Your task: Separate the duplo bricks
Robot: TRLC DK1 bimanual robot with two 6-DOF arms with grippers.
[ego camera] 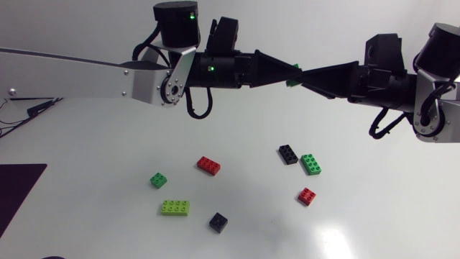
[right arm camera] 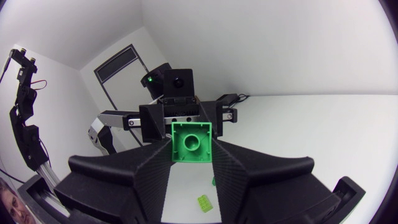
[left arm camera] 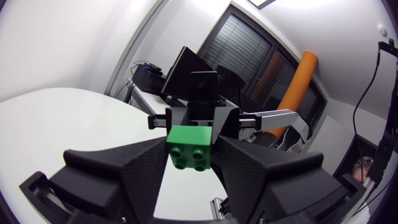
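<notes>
Head view: left pincer (ego camera: 290,73) clamped on a bright green square plastic duplo brick (ego camera: 294,69), held in the air above the white table (ego camera: 374,223). The right pincer (ego camera: 306,74) is clamped on the same green piece from the opposite side. The two pincers meet tip to tip with the brick between them. Left arm (ego camera: 72,75) comes in from 9 o'clock, right arm (ego camera: 431,108) from 3 o'clock.

Left wrist view: brick (left arm camera: 189,147) sits between the left pincer's fingers (left arm camera: 130,171), both touching its sides, studs toward the camera. The right pincer is directly ahead, behind the brick.

Right wrist view: brick (right arm camera: 191,142) wedged between both fingers (right arm camera: 261,180), hollow underside toward the camera, left pincer straight ahead. It is one brick, not two stuck together.

Loose on the table, all well apart from the pincers (head view, clock positions from the held brick unless noted):
- black rectangular brick (ego camera: 287,154) at 6 o'clock
- medium green rectangular brick (ego camera: 310,164) just beside the black one, at its 4 o'clock
- small red square brick (ego camera: 307,196) further out at 6 o'clock
- red rectangular brick (ego camera: 208,165) at 7 o'clock
- small green square brick (ego camera: 158,180) at 8 o'clock of that red one
- lime-green long brick (ego camera: 175,208) at 5 o'clock of the small green one
- dark navy square brick (ego camera: 218,221) at 4 o'clock of the lime one

Dark mat (ego camera: 18,198) at the table's 8 o'clock edge.
</notes>
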